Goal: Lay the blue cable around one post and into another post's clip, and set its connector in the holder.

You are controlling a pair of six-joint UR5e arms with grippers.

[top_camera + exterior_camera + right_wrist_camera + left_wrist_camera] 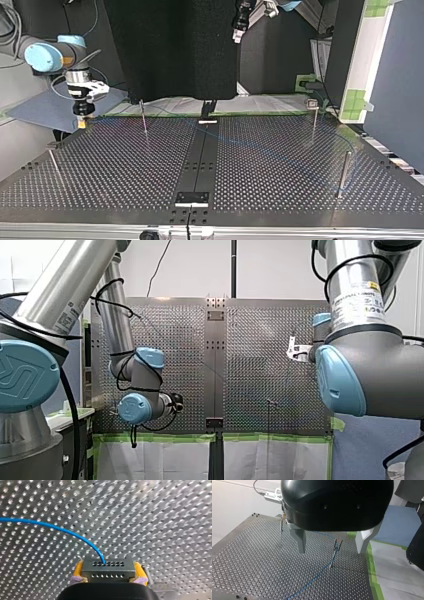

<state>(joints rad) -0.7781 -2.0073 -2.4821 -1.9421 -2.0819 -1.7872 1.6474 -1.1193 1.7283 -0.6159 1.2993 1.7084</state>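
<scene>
**Connector in the right gripper, cable trailing over the plate**

The blue cable (62, 530) is thin and looks light and limp. It should bend wherever it is led and spring little, so the firm hold is on its connector (107, 570), a small, rigid perforated block. My right gripper (108, 571) has that block clamped between its yellow pads (78, 570), low over the perforated table (125, 170) near the top view's far left corner. From the connector the cable arcs away across the plate. In the left wrist view it passes a clip-topped post (336, 548); whether it sits in the clip I cannot tell. My left gripper (331, 552) hangs well to the side of that post, fingers spread and empty. Pulling hard could drag the cable off its route, so slack is worth keeping. I cannot pick out the holder.
</scene>
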